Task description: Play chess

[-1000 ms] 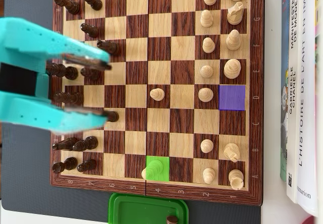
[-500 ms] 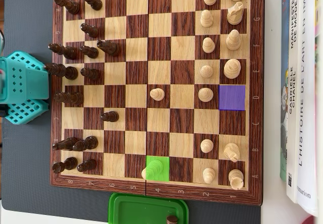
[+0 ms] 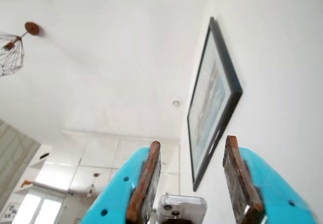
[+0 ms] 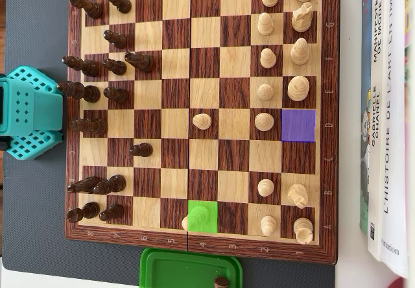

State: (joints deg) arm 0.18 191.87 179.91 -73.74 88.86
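Observation:
In the overhead view the wooden chessboard (image 4: 327, 171) has dark pieces (image 4: 97, 93) along its left side and light pieces (image 4: 298, 88) along its right. One dark pawn (image 4: 141, 150) stands advanced, and two light pawns (image 4: 201, 120) (image 4: 264, 121) stand near the middle. A purple square (image 4: 298, 125) and a green square (image 4: 202, 216) overlay two fields; a light piece (image 4: 185, 223) peeks out beside the green one. The teal arm (image 4: 29, 113) sits off the board's left edge. In the wrist view my gripper (image 3: 193, 141) points up at the ceiling, open, with nothing between its fingers.
A green tray (image 4: 181, 268) at the board's bottom edge holds one dark piece (image 4: 222, 281). Books (image 4: 386, 119) lie along the right side. The wrist view shows a framed picture (image 3: 212, 103), a wire lamp (image 3: 10, 52) and a phone (image 3: 181, 209).
One second ago the gripper hovered blurred over the dark pieces on the board's left side. It has since pulled back off the left edge and tilted upward. No piece has moved.

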